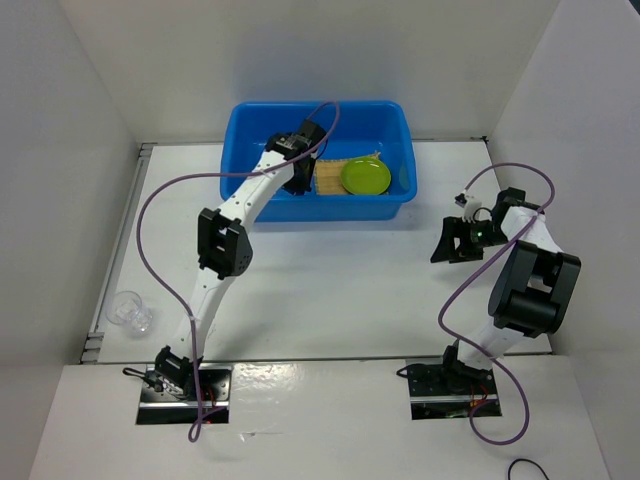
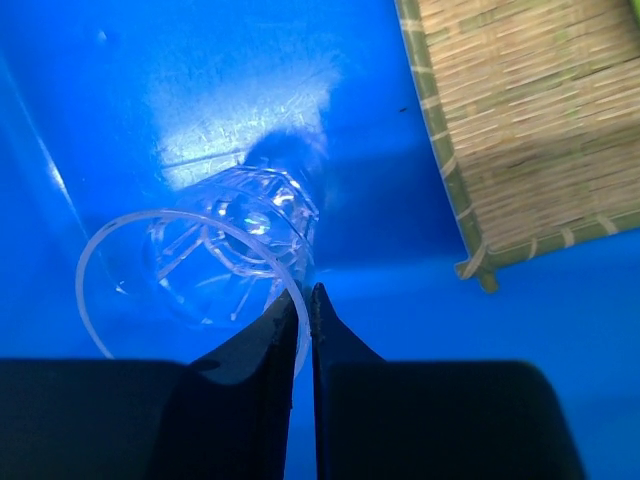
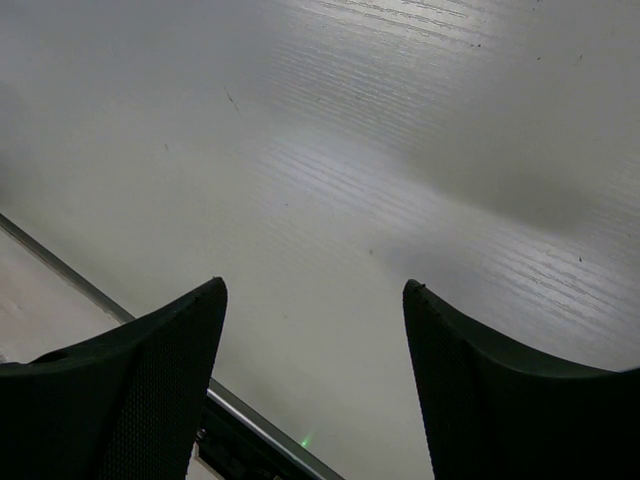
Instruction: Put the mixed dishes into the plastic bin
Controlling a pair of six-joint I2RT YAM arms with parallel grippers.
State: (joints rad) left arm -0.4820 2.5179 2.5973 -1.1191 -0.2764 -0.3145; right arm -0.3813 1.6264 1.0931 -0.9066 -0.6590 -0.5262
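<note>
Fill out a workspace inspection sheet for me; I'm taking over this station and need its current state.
Surface: white table, metal strip along its left edge.
Job's things: blue bin holds the bamboo mat, green plate and a clear cup; a second clear cup stands at the table's left edge, outside the bin; black plate not seen.
Clutter: nothing seen.
Grippers: left gripper inside the bin, pinched on the clear cup's rim; right gripper open over the table.
Cables: a purple cable runs along the left arm, another loops by the right.
Surroundings: white walls on three sides.
</note>
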